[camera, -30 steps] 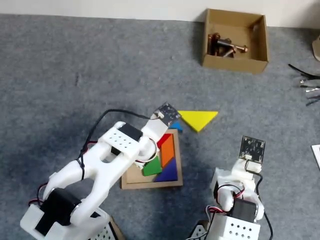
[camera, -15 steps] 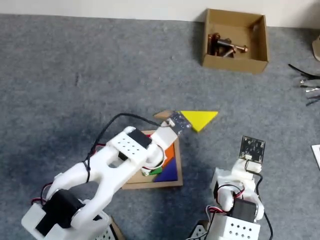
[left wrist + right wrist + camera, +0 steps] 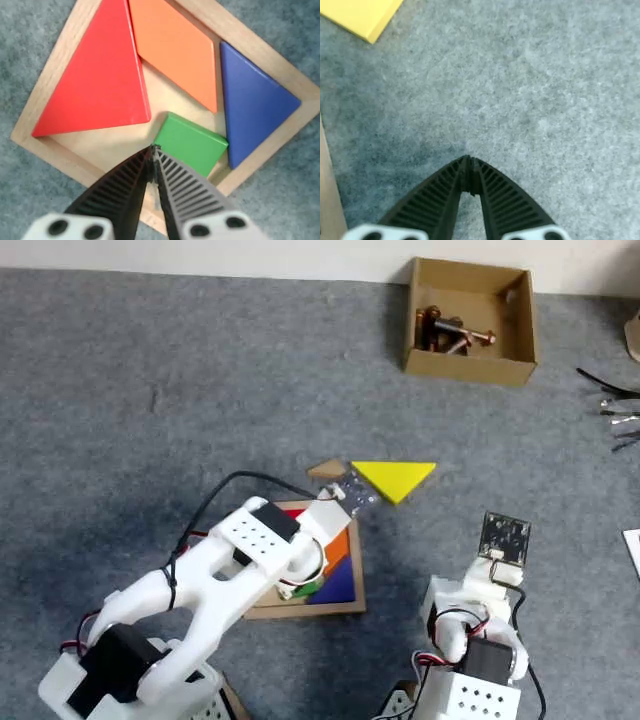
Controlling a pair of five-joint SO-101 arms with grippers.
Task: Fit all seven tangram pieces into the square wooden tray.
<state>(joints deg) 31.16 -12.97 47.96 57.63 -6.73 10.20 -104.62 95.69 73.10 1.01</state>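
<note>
Inside the wooden tray [image 3: 52, 75] lie four pieces. A red triangle [image 3: 100, 85] has its long side along one rim and its square corner pointing to the middle. An orange slanted piece [image 3: 175, 55] lies beside it, with one short end running along the red triangle's short side. A blue triangle [image 3: 250, 105] has its square corner tucked into a tray corner and its long side facing inward. A green square [image 3: 192, 142] lies just beside the blue triangle's long side, with bare wood between it and the red triangle. The left gripper [image 3: 152, 150] hangs over the tray with its jaws pressed together on nothing, its tips at a corner of the green square. On the grey carpet [image 3: 545, 100] beyond the tray lies a yellow triangle [image 3: 395, 478], long side running across on the far side, square corner pointing back toward the arms. A small brown triangle [image 3: 325, 469] lies near it. The right gripper [image 3: 468, 162] is low over the carpet, jaws closed and empty. Farther off, a cardboard box [image 3: 465, 368] holds copper-coloured metal parts [image 3: 450, 330].
</note>
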